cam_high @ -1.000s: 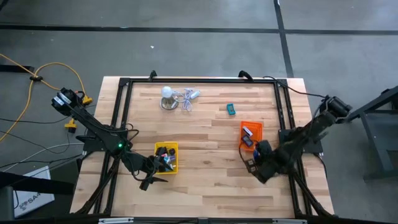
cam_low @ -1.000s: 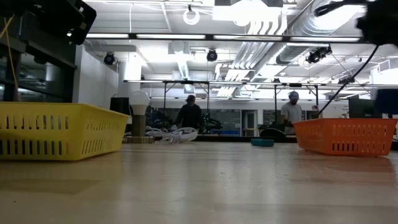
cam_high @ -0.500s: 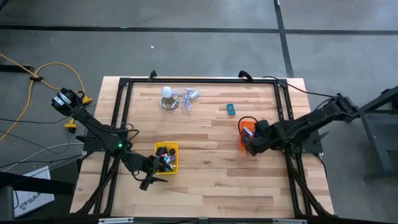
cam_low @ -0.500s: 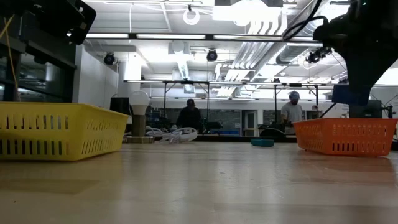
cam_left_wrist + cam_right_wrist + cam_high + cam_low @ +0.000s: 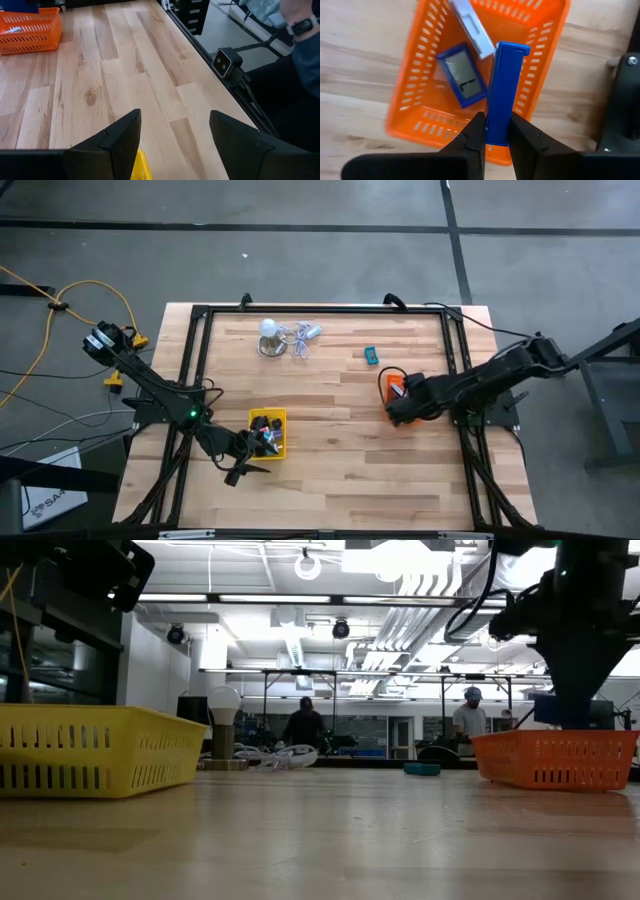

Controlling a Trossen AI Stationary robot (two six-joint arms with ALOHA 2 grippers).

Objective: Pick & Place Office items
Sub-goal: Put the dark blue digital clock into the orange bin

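My right gripper (image 5: 495, 131) hangs over the orange tray (image 5: 385, 380), shut on a blue bar-shaped office item (image 5: 506, 85). A blue flat item with a grey screen (image 5: 462, 75) and a white item (image 5: 472, 27) lie in that tray (image 5: 415, 85). The yellow tray (image 5: 277, 416) holds several small items. A teal item (image 5: 371, 356) lies on the table farther back. My left gripper (image 5: 172, 145) waits open at the yellow tray's near edge (image 5: 141, 167), with nothing between its fingers. My right gripper pinches the blue bar between its two fingers by one end (image 5: 497, 131). The fingers come from above, pointing steeply down, and lie along the bar. The bar juts out past the fingertips, lifted clear above the orange tray's inside.
A white dome-shaped lamp (image 5: 268, 332) with a pale cord (image 5: 302, 338) stands at the table's far side. A black frame (image 5: 455, 350) runs around the table. A person's sleeve and wristwatch (image 5: 305, 25) show beyond the table's edge. Bare wood lies between the two trays.
My right gripper, shut on the blue bar, has swung from the table's near right part toward the far edge and come over the orange tray, its wrist rolling on the way.
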